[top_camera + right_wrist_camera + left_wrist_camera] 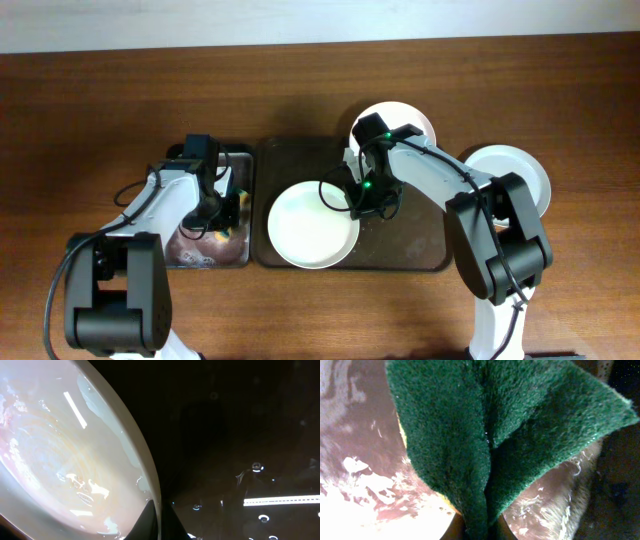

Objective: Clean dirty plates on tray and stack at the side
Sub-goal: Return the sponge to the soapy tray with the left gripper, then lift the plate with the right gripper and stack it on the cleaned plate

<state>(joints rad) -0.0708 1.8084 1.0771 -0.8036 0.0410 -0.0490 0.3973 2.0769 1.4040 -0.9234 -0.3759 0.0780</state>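
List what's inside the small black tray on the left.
A green sponge, pinched by the left gripper, hangs over a wet, smeared floor. The arm and sponge hide much of the small black tray floor.

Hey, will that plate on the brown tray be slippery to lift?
Probably slippery: the plate looks glossy and wet, with droplets on the tray. It looks stiff, so it likely won't bend. Held only at its rim by the right gripper, it may tilt.
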